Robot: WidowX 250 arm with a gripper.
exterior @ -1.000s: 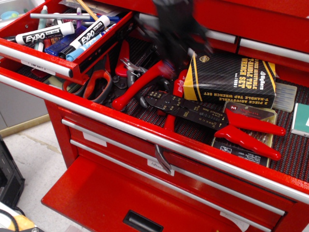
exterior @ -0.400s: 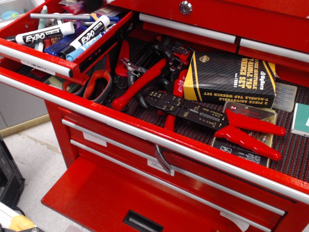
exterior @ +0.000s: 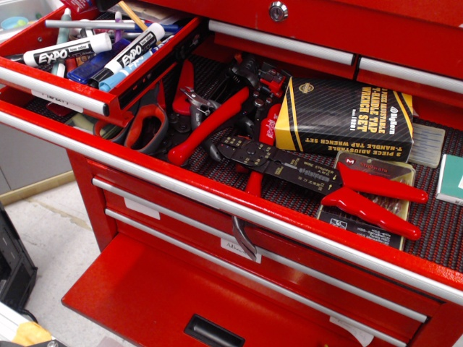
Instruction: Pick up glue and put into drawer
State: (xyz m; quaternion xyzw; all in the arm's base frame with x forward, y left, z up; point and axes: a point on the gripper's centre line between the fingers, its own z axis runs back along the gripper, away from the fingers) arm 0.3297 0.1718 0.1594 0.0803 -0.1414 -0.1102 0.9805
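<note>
Two white markers in the small upper drawer (exterior: 155, 61) at 10 o'clock read "EXPO" in black: one (exterior: 69, 49) lies along the front rail, the other (exterior: 134, 47) angles toward 1 o'clock, black cap down. A light blue pen (exterior: 126, 69) lies just beside the second marker.

In the wide drawer (exterior: 448, 231), at 2 o'clock, a black cardboard box (exterior: 343, 119) with yellow striped corners carries "T-HANDLE TAP WRENCH SET" and "ADJUSTABLE". The brand word on its end is too small to read. White label strips on the lower drawer fronts are not readable either.

One second ago a dark blurred arm hung over the wide drawer at 12 o'clock. Then a dark shape sat at the top edge over the small drawer. Now neither shows, and a thin wooden stick (exterior: 132, 12) is uncovered there. The tools lie as they did.

The pincer is out of view, so whether it is apart or together cannot be told. The glue cannot be picked out with certainty among the clutter of the small drawer.

The cabinet is glossy red metal with round silver pull rails (exterior: 217, 199) and a round lock (exterior: 278, 11). The wide drawer has a ribbed black liner. On it lie red-handled scissors (exterior: 145, 123), pliers (exterior: 210, 123) and a flat black crimper (exterior: 311, 173) with smooth red grips.
</note>
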